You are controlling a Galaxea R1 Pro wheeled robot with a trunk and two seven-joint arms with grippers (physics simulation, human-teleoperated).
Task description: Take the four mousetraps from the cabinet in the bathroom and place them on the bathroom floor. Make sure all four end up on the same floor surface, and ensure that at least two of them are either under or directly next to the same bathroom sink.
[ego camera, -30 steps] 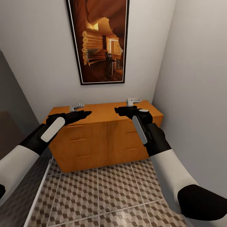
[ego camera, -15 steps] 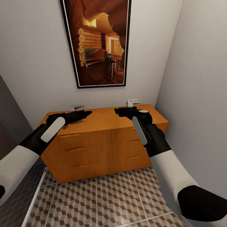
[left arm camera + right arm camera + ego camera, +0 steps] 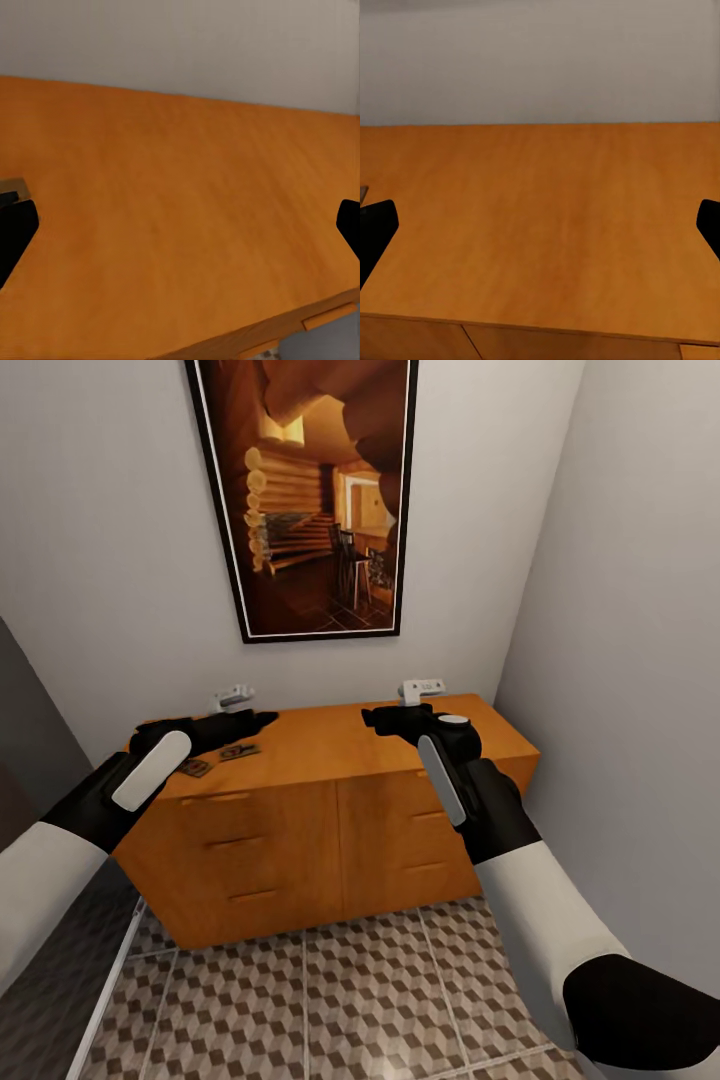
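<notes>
Brown mousetraps lie on cabinet

Two small dark mousetraps lie flat on the orange-brown cabinet top, just beneath the left jaws, well left of the right jaws.

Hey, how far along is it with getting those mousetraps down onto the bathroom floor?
Barely begun. Done: the robot stands facing the cabinet. Two mousetraps lie on its top near the left pincer; whether more are there I cannot tell. In hand: nothing; both the left and the right pincer hang open over the cabinet top. Left: pick up the traps and set them on the bathroom floor, which shows none.
</notes>
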